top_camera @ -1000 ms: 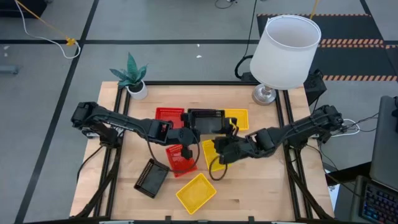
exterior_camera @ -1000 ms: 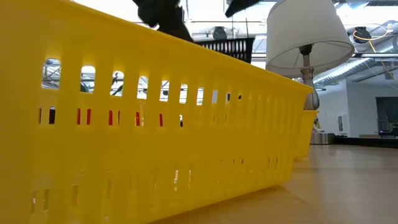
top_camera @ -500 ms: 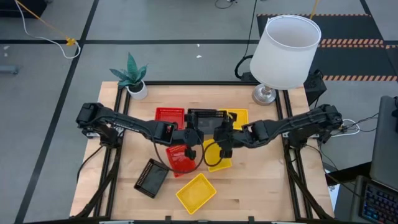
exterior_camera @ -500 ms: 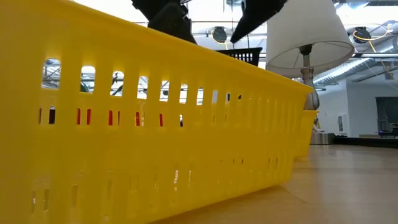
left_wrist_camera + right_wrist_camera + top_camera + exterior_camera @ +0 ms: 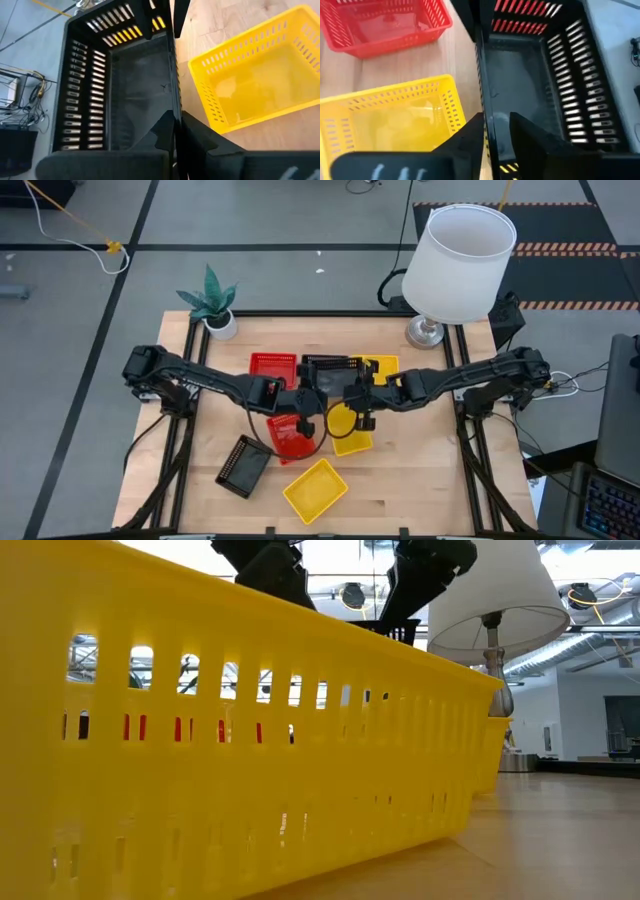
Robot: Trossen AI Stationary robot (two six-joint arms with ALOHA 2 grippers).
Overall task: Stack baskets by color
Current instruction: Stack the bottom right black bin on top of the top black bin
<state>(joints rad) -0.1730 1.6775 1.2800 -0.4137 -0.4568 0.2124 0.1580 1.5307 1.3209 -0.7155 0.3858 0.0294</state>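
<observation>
A black basket (image 5: 332, 372) is held up over the middle of the table, above a red basket (image 5: 272, 365) and a yellow basket (image 5: 385, 366). My left gripper (image 5: 308, 395) is shut on its near long wall at the left end. My right gripper (image 5: 360, 395) is open. Its fingers stand on either side of the same wall at the right end, one inside (image 5: 520, 132) and one outside (image 5: 470, 137), with a gap still showing inside. In the low view the black basket (image 5: 385, 628) shows above a yellow rim. My left gripper pinches the black basket's near long wall (image 5: 172, 107) at its left end, one finger inside the basket and one outside. The fingers come from the table's left, slanting down, and lie along the wall. The basket is held about level, open side up, clear of the table.
Below and nearer lie a second red basket (image 5: 290, 436) and a yellow basket (image 5: 348, 432). Another black basket (image 5: 243, 465) and a third yellow basket (image 5: 315, 488) lie by the near edge. A white lamp (image 5: 462, 265) stands far right, a potted plant (image 5: 212, 302) far left.
My right gripper has gone toward the table's far side, from over the middle yellow basket to the black basket's right end, and has turned so that its fingers stand on either side of the near wall. The black basket stays in my left gripper's hold.
</observation>
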